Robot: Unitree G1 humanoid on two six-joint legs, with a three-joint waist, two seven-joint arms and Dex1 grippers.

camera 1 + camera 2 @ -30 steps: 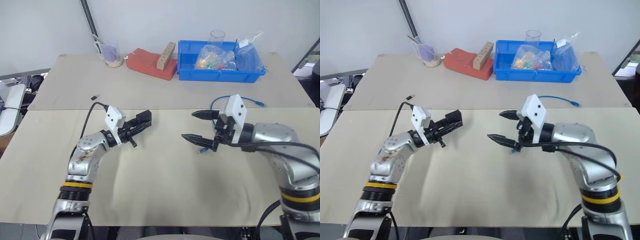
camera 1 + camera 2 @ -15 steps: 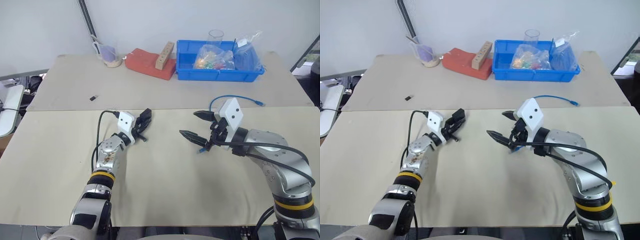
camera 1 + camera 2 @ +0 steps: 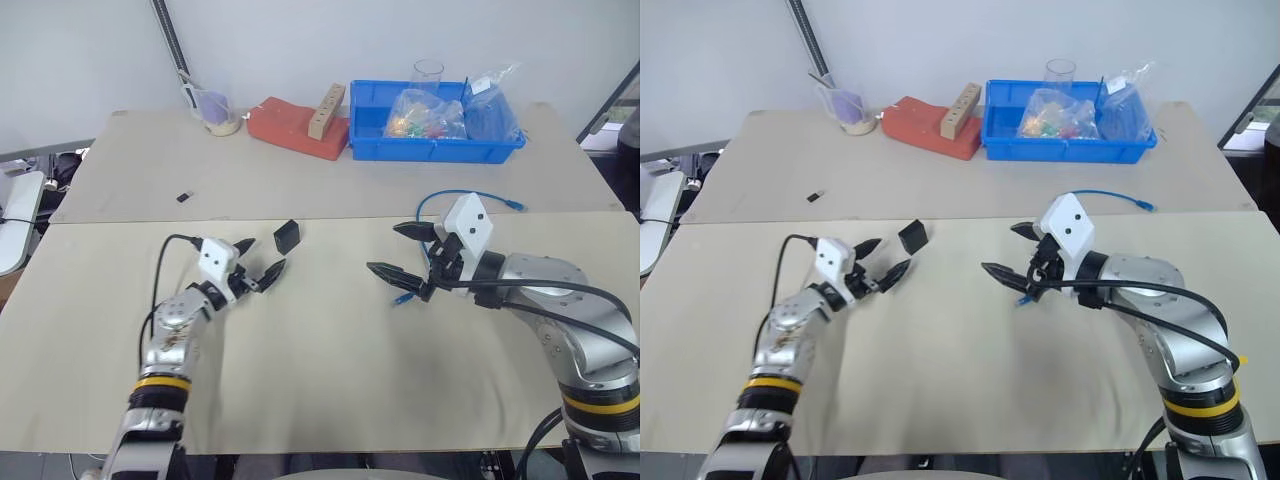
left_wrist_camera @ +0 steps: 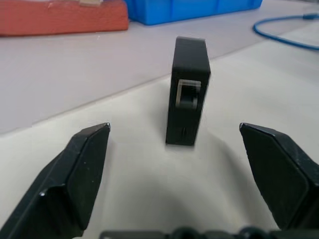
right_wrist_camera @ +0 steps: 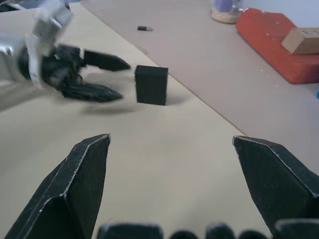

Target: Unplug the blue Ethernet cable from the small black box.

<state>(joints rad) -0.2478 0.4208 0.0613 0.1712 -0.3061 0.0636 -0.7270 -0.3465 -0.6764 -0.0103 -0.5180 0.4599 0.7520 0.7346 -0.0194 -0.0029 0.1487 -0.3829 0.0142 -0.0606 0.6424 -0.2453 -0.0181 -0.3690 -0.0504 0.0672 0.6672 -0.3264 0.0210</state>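
Box first: the small black box [image 3: 286, 237] stands on edge on the table [image 3: 320, 380], just beyond my left gripper [image 3: 259, 270], and its port faces that gripper with nothing plugged into it. My left fingers are spread wide around empty air, not touching it, so I judge it sits there as something set down and let go. The blue Ethernet cable [image 3: 465, 196] lies well apart to the right, curling across the table behind my right gripper [image 3: 398, 251], one plug [image 3: 401, 298] resting just beneath it. My right fingers are also spread and grasp nothing. With plug and port separated, I reckon the unplugging is done.

Far across the table, a blue bin [image 3: 436, 146] holds clear bags, one with colourful bits inside. A clear cup [image 3: 433, 75] stands in the back of the bin.
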